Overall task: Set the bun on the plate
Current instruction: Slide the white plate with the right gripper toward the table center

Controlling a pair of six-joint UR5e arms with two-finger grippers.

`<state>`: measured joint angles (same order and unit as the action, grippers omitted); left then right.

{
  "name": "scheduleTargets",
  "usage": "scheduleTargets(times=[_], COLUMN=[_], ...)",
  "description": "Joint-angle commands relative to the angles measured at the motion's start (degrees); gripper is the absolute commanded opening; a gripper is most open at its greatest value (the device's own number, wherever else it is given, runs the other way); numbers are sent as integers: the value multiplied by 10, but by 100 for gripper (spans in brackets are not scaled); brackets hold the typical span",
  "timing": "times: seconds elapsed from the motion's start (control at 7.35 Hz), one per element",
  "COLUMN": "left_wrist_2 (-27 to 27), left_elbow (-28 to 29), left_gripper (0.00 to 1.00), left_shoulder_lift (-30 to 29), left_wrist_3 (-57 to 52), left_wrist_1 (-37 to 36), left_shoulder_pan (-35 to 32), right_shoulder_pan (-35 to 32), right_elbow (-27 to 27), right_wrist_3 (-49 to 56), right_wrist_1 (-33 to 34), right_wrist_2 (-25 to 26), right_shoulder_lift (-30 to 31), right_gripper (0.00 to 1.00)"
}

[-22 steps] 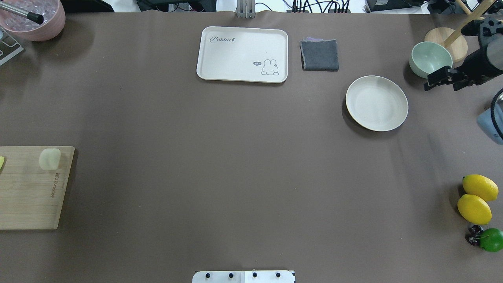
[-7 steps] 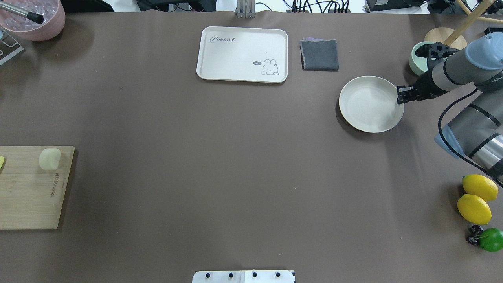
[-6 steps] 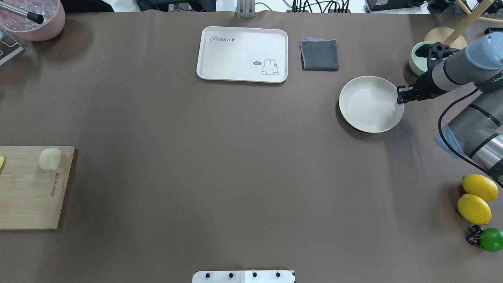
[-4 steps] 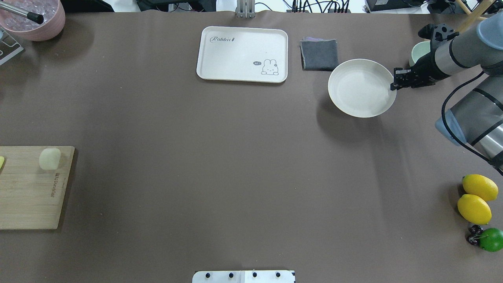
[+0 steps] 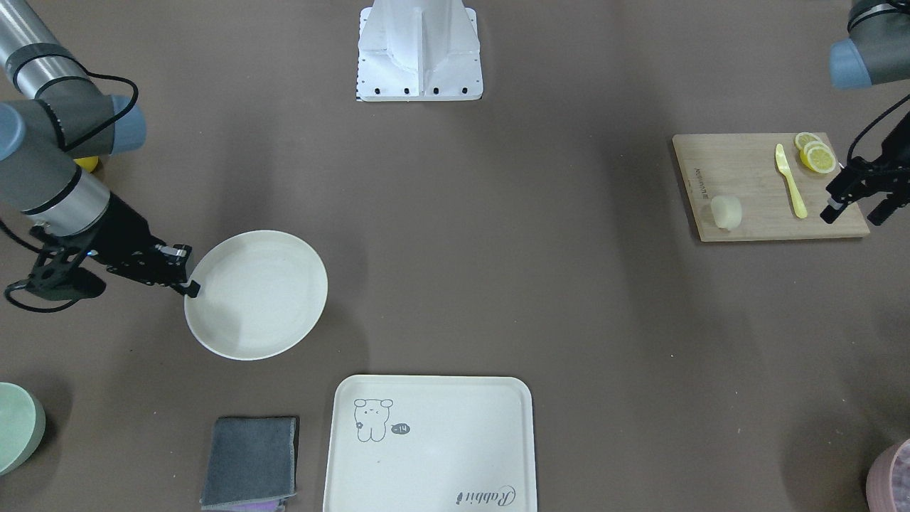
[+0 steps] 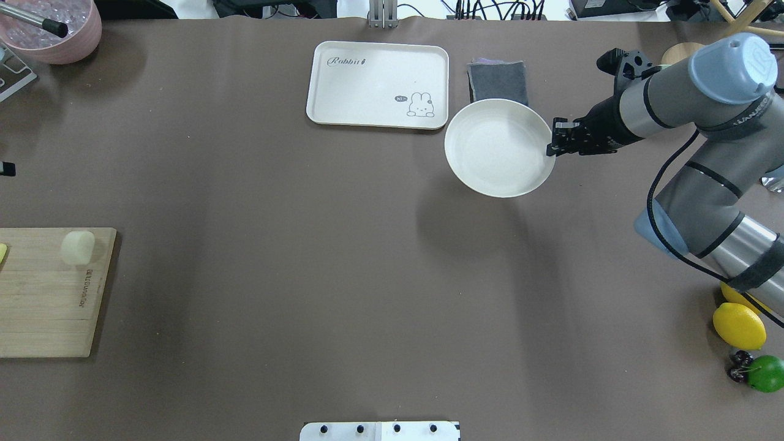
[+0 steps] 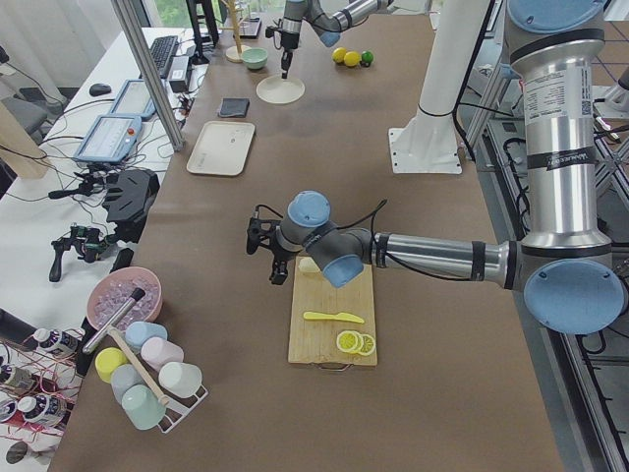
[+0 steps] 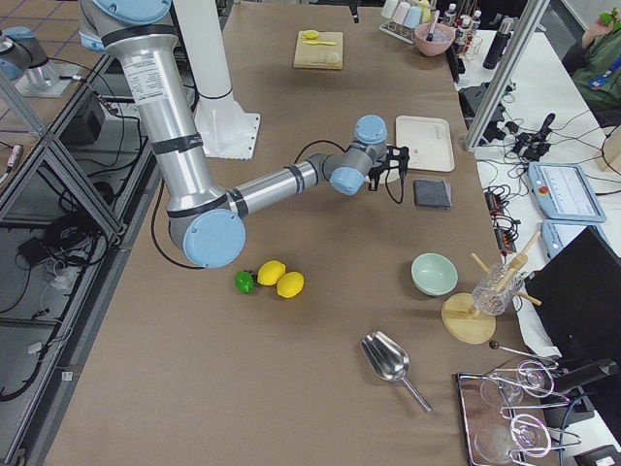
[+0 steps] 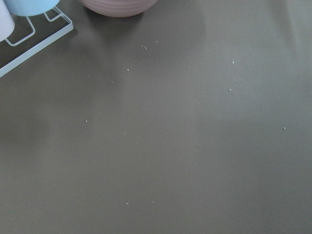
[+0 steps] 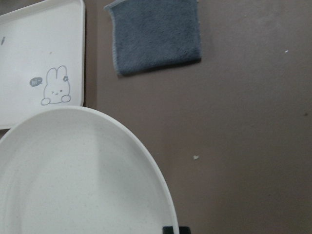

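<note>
The bun [image 6: 78,247] [image 5: 726,212] lies on the far right corner of a wooden cutting board [image 6: 49,300] at the table's left edge. My left gripper [image 5: 853,212] hangs open and empty above the board's outer far corner, apart from the bun. The plate [image 6: 499,147] [image 5: 256,293] is held off the table, its shadow below it. My right gripper [image 6: 553,138] [image 5: 186,279] is shut on the plate's right rim. The right wrist view shows the plate [image 10: 73,180] over bare table.
A cream rabbit tray [image 6: 378,84] lies at the far middle, and a grey cloth [image 6: 497,76] beside it. Lemon slices [image 5: 815,155] and a yellow knife [image 5: 790,181] share the board. Lemons [image 6: 739,326] and a lime [image 6: 765,373] sit near right. A pink bowl [image 6: 55,27] stands far left.
My right gripper came to the plate's right rim, shut on it, lifted it and carried it left toward the tray. The left gripper's tip now shows at the overhead view's left edge.
</note>
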<state>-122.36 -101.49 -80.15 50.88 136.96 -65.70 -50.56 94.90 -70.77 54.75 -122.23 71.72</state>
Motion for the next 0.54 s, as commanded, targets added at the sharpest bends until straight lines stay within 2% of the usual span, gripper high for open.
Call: scheduleTargets(times=[0.0, 0.41], left_wrist_2=[65, 82], left_elbow=[-36, -27], left_gripper=[98, 98], left_shoulder_lift=[31, 25], left_wrist_3=[21, 40], left_wrist_1=[-1, -2], left_shoulder_pan=[91, 153], right_shoulder_pan=[44, 78], right_elbow=[24, 30], right_wrist_3=[-26, -50], right_wrist_1=[0, 4], right_wrist_2=[43, 66], right_shoulder_lift=[-1, -22], right_gripper=[0, 0])
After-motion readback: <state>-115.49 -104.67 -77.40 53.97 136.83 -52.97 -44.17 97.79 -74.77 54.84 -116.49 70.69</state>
